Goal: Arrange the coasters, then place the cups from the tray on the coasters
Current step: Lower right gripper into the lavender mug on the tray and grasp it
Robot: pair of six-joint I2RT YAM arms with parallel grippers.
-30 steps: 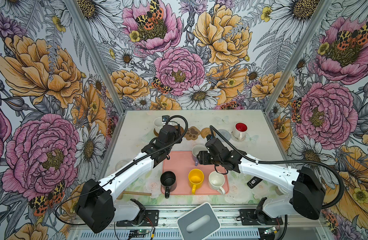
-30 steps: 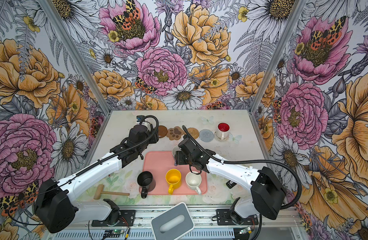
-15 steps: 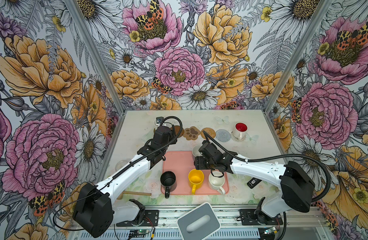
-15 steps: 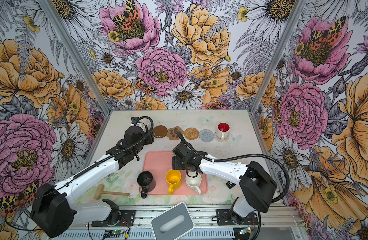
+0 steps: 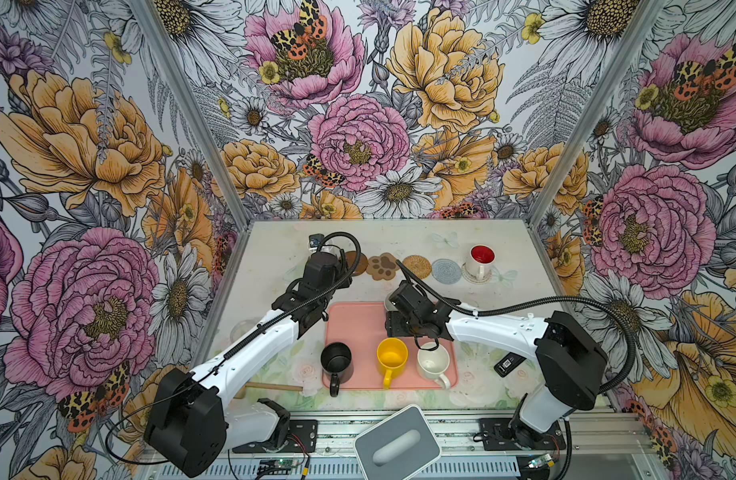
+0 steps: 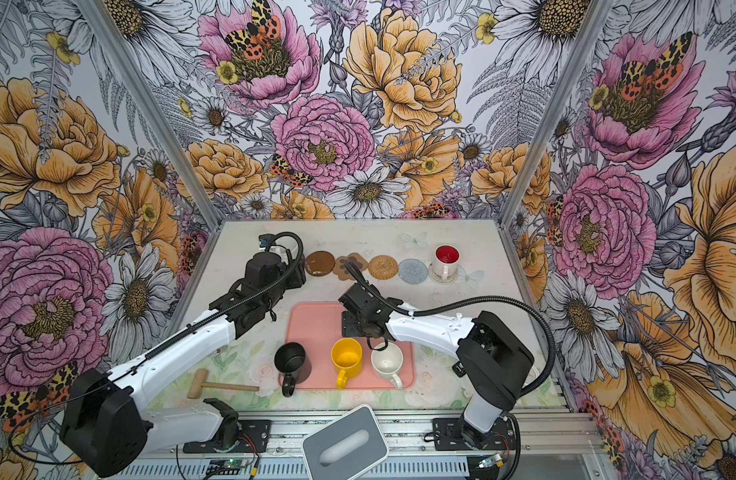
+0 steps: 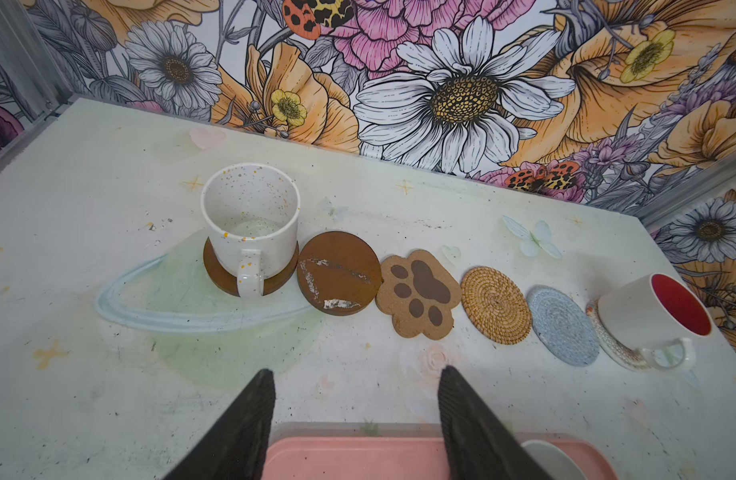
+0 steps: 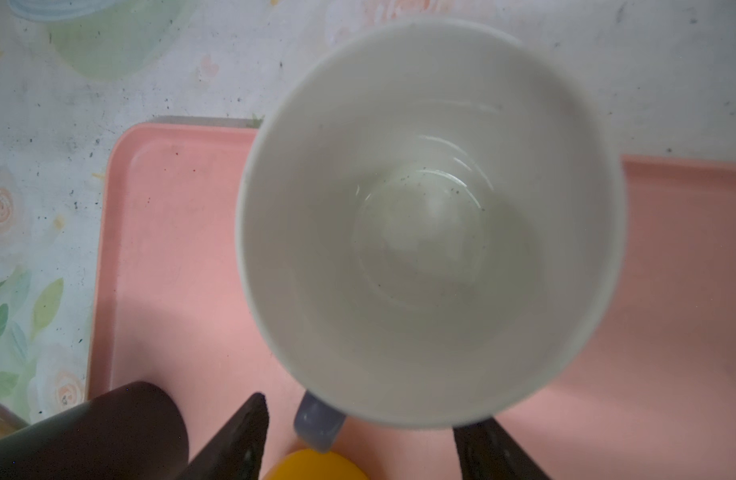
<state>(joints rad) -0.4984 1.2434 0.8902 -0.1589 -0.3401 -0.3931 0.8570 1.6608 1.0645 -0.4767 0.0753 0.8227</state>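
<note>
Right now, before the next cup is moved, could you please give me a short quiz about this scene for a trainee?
1. How many coasters carry a cup?
2. True or false: the left pincer grips a cup.
3. On the tray, which cup stands between the black cup and the cream-white cup? A yellow, B lavender, C red-lined.
Key: 1 two; 2 false, it is open and empty; 3 A, the yellow cup.
</note>
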